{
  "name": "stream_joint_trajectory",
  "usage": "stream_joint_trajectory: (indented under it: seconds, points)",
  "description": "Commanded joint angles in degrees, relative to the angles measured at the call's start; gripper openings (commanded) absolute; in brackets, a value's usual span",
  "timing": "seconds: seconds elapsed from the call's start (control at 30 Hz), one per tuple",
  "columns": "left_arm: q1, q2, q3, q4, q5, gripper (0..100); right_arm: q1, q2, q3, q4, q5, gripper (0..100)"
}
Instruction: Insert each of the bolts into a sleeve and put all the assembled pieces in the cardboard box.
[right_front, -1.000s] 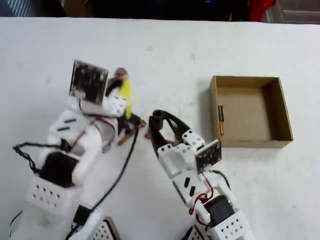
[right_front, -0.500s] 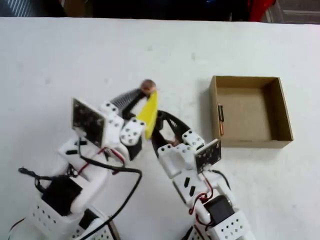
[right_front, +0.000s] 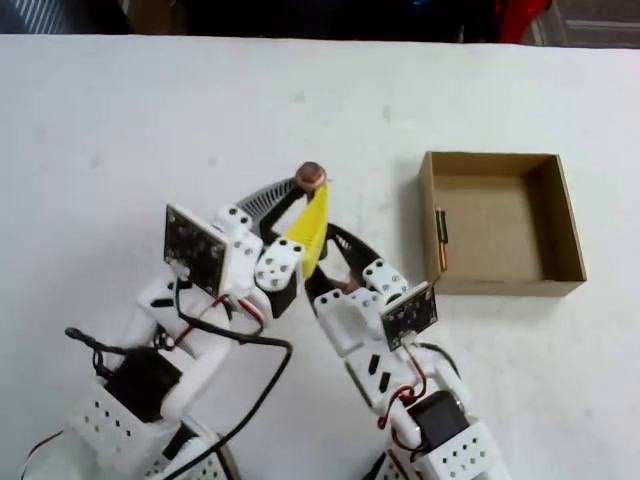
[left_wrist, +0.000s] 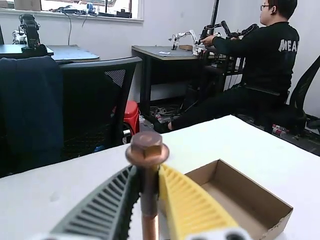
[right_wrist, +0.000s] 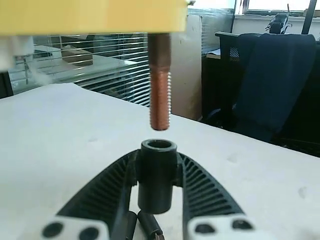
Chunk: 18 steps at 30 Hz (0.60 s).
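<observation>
Left gripper (left_wrist: 146, 175) clamped on copper-coloured threaded metal bolt (right_wrist: 160, 85), held vertical just above black cylindrical sleeve (right_wrist: 158, 162). Right gripper (right_wrist: 158, 180) grips the sleeve upright, apparently for insertion.

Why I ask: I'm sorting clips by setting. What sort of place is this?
Probably an office or a lab workroom. A white table stands in front, with a mesh office chair behind it. There is a desk by the far wall, and blinds cover a window.
</observation>
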<state>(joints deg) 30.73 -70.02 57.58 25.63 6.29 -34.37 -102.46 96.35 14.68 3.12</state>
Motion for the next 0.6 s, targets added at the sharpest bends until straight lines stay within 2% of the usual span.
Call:
stream_joint_trajectory:
  seconds: [0.0,0.57]
  points:
    - [0.8,-1.2,-0.6,-2.2,-0.4,2,0.0,-0.7,0.4,-0.5,1.0,1.7]
    - [0.8,-1.2,3.3,-2.2,-0.3,2,0.0,-0.7,0.4,-0.5,1.0,1.7]
